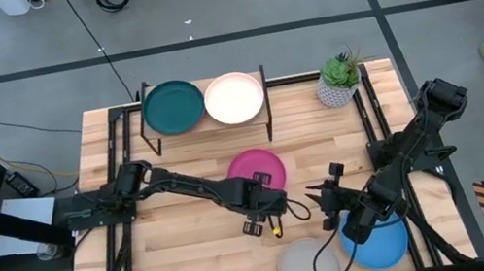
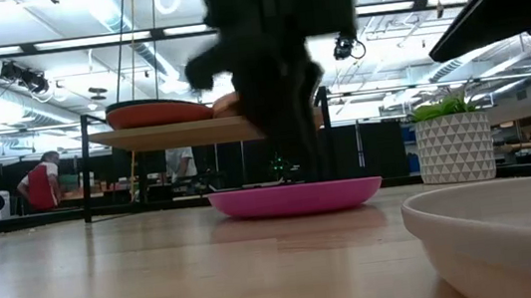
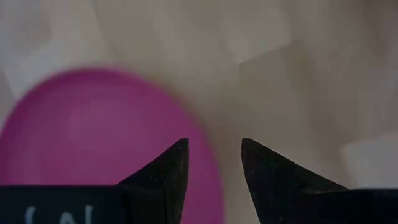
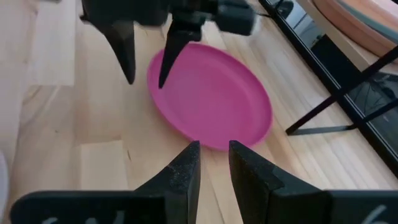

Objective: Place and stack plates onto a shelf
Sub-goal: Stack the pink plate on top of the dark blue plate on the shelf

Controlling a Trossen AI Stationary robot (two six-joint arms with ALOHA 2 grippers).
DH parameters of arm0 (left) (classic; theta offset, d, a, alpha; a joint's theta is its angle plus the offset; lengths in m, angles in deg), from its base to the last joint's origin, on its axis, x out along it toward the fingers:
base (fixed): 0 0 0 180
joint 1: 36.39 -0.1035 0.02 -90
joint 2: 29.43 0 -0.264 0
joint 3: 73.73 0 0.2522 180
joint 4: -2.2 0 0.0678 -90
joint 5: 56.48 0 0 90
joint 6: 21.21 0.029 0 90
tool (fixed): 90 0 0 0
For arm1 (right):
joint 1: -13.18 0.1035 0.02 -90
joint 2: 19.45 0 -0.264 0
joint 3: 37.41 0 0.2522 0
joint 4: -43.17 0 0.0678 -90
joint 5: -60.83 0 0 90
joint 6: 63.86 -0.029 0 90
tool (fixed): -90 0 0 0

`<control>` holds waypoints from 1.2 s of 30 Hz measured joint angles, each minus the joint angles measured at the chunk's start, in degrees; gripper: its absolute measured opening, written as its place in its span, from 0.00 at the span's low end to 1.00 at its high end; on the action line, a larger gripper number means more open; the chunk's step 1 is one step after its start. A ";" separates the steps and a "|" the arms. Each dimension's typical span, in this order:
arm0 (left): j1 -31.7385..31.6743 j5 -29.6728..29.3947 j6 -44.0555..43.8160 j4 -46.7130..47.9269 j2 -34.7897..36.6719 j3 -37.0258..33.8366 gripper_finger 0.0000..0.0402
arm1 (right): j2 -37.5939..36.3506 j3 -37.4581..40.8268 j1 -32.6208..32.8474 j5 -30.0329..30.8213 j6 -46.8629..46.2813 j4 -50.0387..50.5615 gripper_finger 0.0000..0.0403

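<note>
A magenta plate (image 1: pixel 257 167) (image 4: pixel 208 99) lies flat on the table in front of the shelf (image 1: pixel 266 94), a low wood plank on black legs. A dark teal plate (image 1: pixel 172 106) and a peach plate (image 1: pixel 235 97) sit side by side on top of the shelf. My left gripper (image 1: pixel 251 198) (image 3: pixel 214 149) is open and points down at the magenta plate's near-left rim; in the right wrist view one finger (image 4: pixel 169 56) stands over the rim and the other (image 4: pixel 123 43) outside it. My right gripper (image 1: pixel 325 198) (image 4: pixel 213 149) is open, hovering right of that plate and touching nothing. My left gripper stands with its fingers on either side of the magenta plate's near-left rim (image 4: pixel 157 87), coming from above. I cannot tell whether a fingertip touches the rim. The plate lies flat on the table.
A bright blue plate (image 1: pixel 385 241) lies under my right arm at the near right. A pale grey plate (image 1: pixel 308 267) (image 2: pixel 506 232) lies beside it at the near edge. A potted plant (image 1: pixel 339 80) (image 2: pixel 453 143) stands right of the shelf. People show in the room behind.
</note>
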 joint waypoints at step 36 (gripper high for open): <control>9.40 -18.98 -15.76 16.17 26.87 0.16 0.04 | 0.00 0.08 -1.34 0.52 3.92 -3.12 0.22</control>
